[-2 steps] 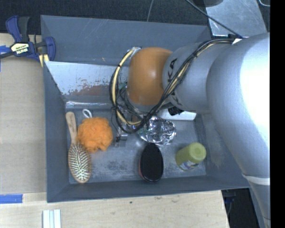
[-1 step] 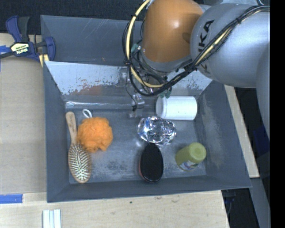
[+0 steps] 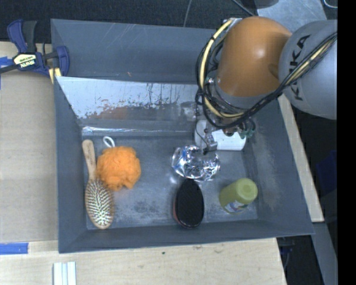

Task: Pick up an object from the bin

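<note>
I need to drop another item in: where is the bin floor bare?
Bare floor lies between the orange pouf and the crumpled shiny wrapper, running forward between the wooden hairbrush and the black oval brush. Crowded: the view's right half, where wrapper, black brush, green bottle and a white block cluster under the arm.

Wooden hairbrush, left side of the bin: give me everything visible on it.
The wooden hairbrush lies flat on the floor of the bin, close to its left wall. It looks like light, plain wood. The oval head is toward the near wall with its bristle side up, showing rows of pale pins. The slim rounded handle points toward the far wall. An orange mesh sponge rests against its right side, where handle meets head. Nothing else touches it.
</note>
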### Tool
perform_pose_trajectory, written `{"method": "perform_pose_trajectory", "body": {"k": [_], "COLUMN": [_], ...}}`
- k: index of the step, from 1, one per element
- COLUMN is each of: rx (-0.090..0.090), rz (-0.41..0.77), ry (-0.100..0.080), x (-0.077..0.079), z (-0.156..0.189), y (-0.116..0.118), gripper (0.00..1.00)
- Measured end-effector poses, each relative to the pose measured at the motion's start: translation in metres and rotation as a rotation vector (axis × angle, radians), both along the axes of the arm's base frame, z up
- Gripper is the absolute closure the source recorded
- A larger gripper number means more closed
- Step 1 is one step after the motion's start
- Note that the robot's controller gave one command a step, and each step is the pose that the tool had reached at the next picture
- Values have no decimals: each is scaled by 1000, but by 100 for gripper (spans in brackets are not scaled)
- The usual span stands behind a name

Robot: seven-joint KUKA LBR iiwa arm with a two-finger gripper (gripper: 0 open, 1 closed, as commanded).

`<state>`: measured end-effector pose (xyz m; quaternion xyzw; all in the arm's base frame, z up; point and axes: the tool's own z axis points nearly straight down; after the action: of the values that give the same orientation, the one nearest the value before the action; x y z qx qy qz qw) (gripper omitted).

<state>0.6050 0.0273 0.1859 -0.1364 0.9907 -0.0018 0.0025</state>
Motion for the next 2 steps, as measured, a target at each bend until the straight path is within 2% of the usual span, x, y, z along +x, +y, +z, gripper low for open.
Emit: {"method": "perform_pose_trajectory", "body": {"k": [1, 2], "rx": [-3, -5], "rz": [-47, 237], "ry": [5, 0], "x": [-16, -7], "z": [-91, -63], "y": [-81, -101], "gripper": [0, 0]}}
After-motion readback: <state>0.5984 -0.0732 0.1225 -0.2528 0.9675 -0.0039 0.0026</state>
